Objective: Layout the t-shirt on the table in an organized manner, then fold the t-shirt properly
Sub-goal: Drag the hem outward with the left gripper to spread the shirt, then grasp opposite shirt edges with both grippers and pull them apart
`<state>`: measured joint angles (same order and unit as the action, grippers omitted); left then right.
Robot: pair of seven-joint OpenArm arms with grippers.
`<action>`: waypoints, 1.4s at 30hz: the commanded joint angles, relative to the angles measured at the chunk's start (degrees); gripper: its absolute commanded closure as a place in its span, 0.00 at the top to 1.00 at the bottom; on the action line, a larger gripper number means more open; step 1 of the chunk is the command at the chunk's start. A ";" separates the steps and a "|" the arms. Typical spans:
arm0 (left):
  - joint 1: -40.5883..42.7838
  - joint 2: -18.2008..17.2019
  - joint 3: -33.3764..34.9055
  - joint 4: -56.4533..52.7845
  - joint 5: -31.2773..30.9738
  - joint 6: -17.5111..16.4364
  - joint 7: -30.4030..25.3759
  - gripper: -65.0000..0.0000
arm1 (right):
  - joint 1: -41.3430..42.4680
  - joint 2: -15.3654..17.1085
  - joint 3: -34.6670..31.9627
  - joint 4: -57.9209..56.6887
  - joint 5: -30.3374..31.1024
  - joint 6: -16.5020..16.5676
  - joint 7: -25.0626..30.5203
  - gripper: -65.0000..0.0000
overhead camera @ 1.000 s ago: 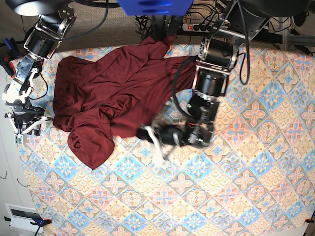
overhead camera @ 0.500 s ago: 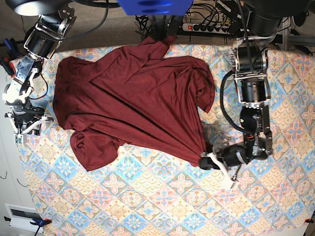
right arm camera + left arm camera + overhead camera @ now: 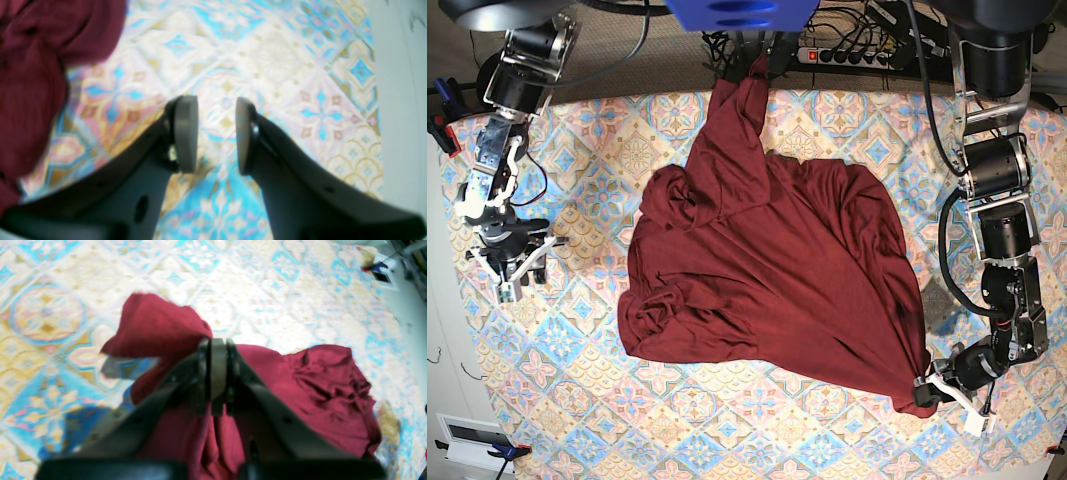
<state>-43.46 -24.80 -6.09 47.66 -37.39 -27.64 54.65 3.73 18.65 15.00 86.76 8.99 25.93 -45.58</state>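
the tabletop (image 3: 757,440), covered by a patterned cloth of blue, pink and cream tiles, is seen filling the base view. the t-shirt (image 3: 767,270) is now spread across its middle, from a bunched fold at 9 o'clock to a stretched corner at 4 o'clock; 1 part is trailed over the far edge at 12 o'clock. half a second earlier the garment was lying further toward 10 o'clock, so it has been dragged across and drawn out, which is judged to serve the laying-out stage; wrinkles and a rolled edge remain, and folding is judged not yet begun.

the left end effector (image 3: 924,386) is found at 4 o'clock, its jaws pressed together and pinching the shirt's corner, as is confirmed in the left wrist view (image 3: 217,373).

the right end effector (image 3: 213,133) is held at 9 o'clock, its jaws spread with nothing between them, just beside the cloth's edge and apart from the shirt.
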 commanded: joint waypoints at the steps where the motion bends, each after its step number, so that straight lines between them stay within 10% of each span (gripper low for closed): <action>1: -2.12 -1.27 -0.20 1.00 -1.43 -0.19 -1.33 0.00 | 0.98 1.26 -0.98 1.90 0.19 -0.22 1.14 0.28; 14: 7.02 -4.61 3.85 1.26 -1.87 3.95 -1.77 0.56 | 1.24 1.52 -16.81 3.83 0.19 -0.22 1.14 0.28; 23: 21.00 -4.35 -0.20 22.45 -2.04 3.95 1.65 0.57 | 1.33 1.43 -21.38 3.30 0.19 -0.22 -5.71 0.49; 42: 32.25 2.60 -8.99 34.41 -2.22 3.86 10.01 0.57 | 1.24 -1.73 -21.55 3.04 0.37 -0.22 -6.51 0.48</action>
<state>-9.82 -21.43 -14.74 81.14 -38.59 -23.73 65.63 3.68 16.34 -6.92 89.03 9.21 25.71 -53.17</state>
